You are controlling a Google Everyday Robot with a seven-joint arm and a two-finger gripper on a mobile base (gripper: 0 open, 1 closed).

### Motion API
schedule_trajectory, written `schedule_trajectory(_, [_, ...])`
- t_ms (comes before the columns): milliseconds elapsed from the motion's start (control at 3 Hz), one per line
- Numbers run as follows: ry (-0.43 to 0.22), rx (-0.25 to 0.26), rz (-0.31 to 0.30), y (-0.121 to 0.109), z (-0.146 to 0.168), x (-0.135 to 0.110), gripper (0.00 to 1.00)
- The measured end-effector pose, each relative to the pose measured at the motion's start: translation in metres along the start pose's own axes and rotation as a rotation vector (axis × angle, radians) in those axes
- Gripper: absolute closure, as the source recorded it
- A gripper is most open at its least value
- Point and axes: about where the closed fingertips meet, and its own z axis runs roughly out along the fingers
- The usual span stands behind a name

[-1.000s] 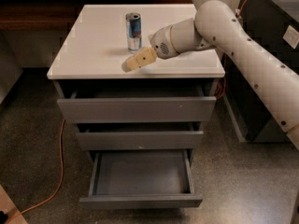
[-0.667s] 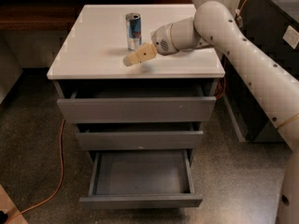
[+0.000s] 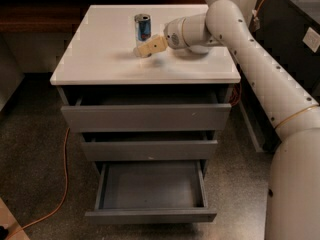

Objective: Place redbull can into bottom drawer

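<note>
The redbull can (image 3: 142, 29), blue and silver with a silver top, stands upright on the white cabinet top (image 3: 105, 54), towards the back middle. My gripper (image 3: 144, 49), with tan fingers, hovers just in front of the can's base and a little to its right, reaching in from the right on the white arm (image 3: 235, 39). It holds nothing. The bottom drawer (image 3: 150, 189) is pulled out wide, and its grey interior is empty.
The top drawer (image 3: 145, 115) and middle drawer (image 3: 149, 149) stand slightly ajar. An orange cable (image 3: 62, 184) runs over the floor at the left. Dark furniture (image 3: 290, 29) stands to the right of the cabinet.
My gripper has moved back and slightly up towards the can, from the front part of the cabinet top to just beside the can's base. The can has not moved.
</note>
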Motion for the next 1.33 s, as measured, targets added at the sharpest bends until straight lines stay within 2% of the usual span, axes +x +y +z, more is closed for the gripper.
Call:
schedule_trajectory(667, [-0.081, 0.016, 0.000, -0.026, 0.019, -0.021, 0.00])
schedule_trajectory(1000, [-0.108, 0.016, 0.001, -0.031, 0.028, -0.029, 0.19])
schedule_trajectory(1333, [-0.119, 0.009, -0.002, -0.030, 0.032, -0.032, 0.43])
